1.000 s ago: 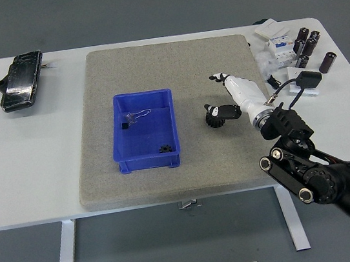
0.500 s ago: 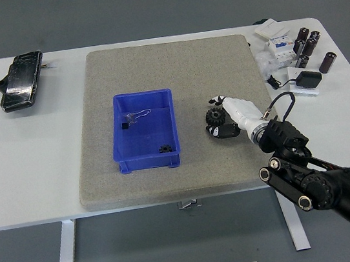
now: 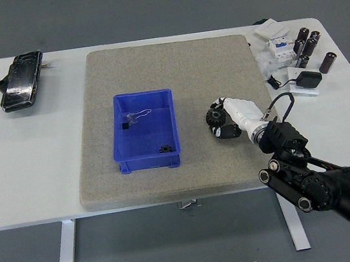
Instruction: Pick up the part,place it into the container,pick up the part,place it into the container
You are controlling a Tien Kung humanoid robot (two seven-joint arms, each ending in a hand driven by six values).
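Table (image 3: 49, 162): white, on grey floor
Mat (image 3: 165, 60): grey felt, carrying blue bin (image 3: 146, 132)
Right hand (image 3: 225, 118): fingers clamped on black gear (image 3: 213, 116), right of bin

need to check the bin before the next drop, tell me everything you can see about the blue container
The blue container is an open-topped rectangular bin, plastic by its look, sitting upright on the grey mat, left of the right hand. Inside lie a small black gear, a black cube and a clear piece. Nothing grips it.
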